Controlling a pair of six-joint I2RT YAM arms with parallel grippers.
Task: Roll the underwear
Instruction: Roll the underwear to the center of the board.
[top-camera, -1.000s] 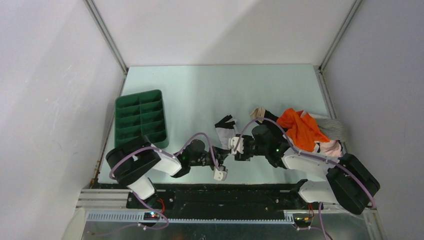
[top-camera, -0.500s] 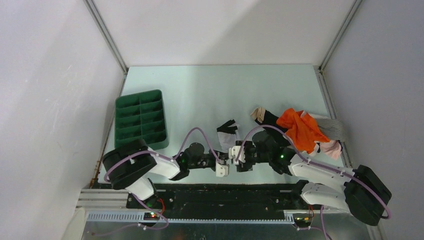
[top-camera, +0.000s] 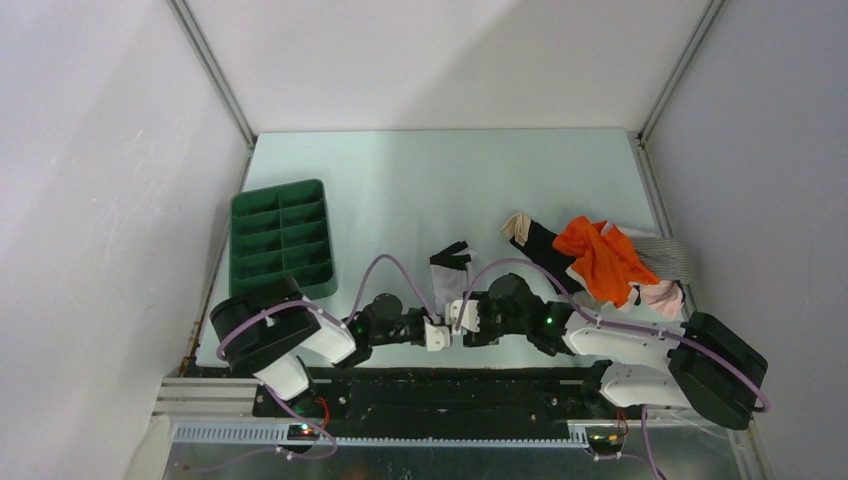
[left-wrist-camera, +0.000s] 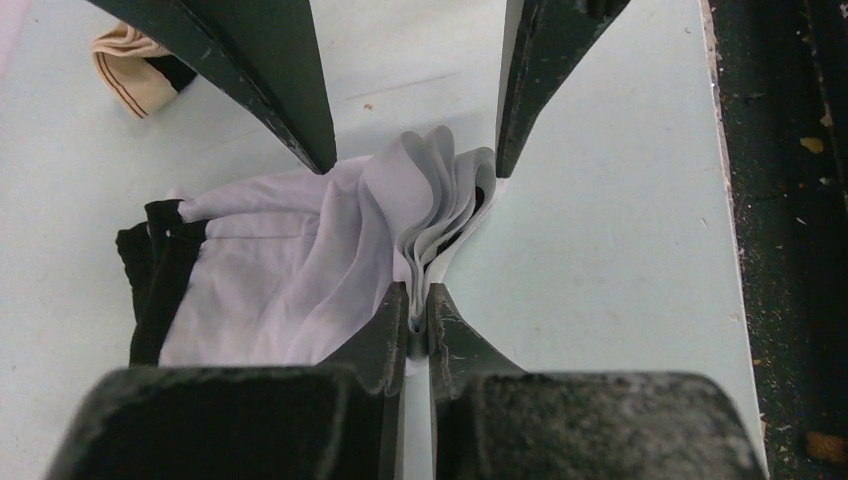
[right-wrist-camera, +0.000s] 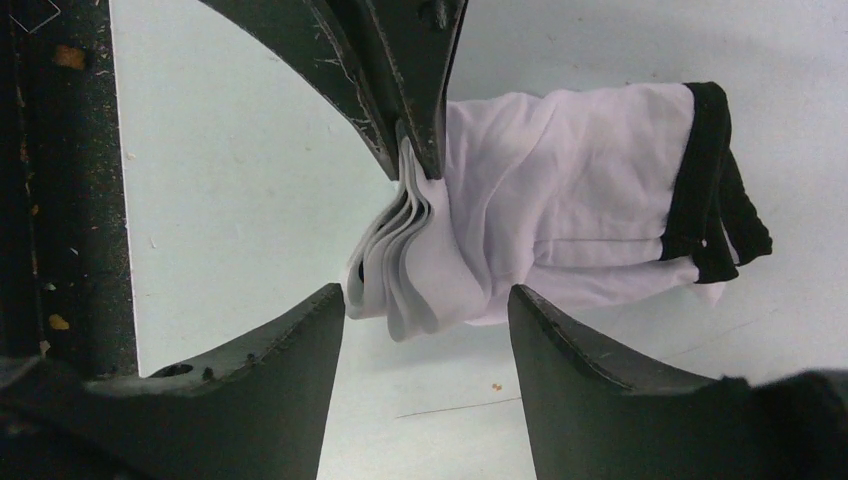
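At the near edge of the worktop, your left gripper is pinching the folded end of the underwear. Its jaws are standing all but closed, with the stacked white layers caught between them. Facing it, your right gripper is straddling the same fold. Its jaws are standing wide apart, one on each side of the bunched layers, and are gripping nothing.

The underwear is lying on the worktop just beyond the two grippers. Its white cloth is gathering into pleats at the held end, and its black waistband is trailing at the far end.

Further back on the left, the green tray is sitting by the worktop's left edge, divided into compartments. All the clothing is lying outside it. On the right, well apart from the tray, a heap of garments is resting near the right edge. An orange piece is lying on top, with grey striped cloth and pink cloth showing beside it. A beige-and-black piece is lying at the heap's left end, near the underwear but apart from it.
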